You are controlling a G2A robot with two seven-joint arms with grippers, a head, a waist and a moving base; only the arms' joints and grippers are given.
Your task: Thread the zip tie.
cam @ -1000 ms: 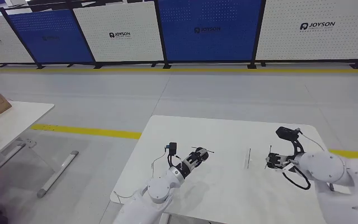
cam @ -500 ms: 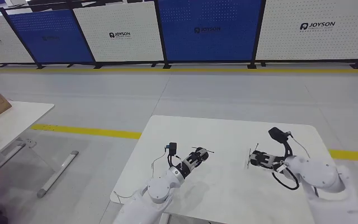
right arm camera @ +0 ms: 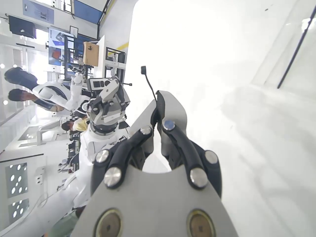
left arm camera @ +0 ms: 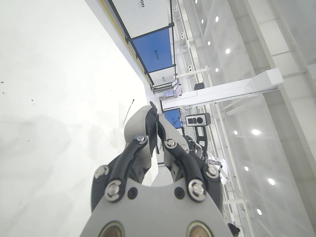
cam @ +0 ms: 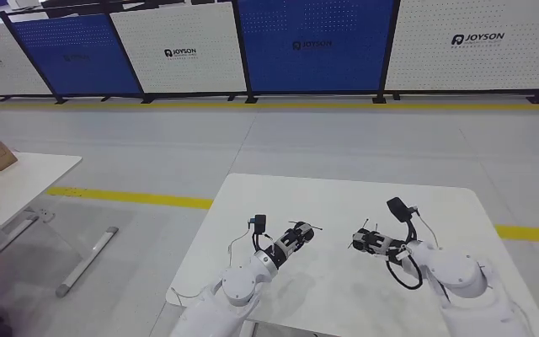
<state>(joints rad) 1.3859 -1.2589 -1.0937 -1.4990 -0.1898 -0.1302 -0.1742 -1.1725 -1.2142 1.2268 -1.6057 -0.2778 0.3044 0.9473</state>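
Zip tie (right arm camera: 143, 69): thin black strip, seemingly plastic, in right gripper (right arm camera: 157, 99)

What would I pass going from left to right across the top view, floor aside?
Side table → left end effector → right end effector, which is shut on a zip tie.

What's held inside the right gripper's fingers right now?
A black zip tie: its head and a short curved stretch stick out past the fingers of the right gripper. The strap pinched between them is covered.
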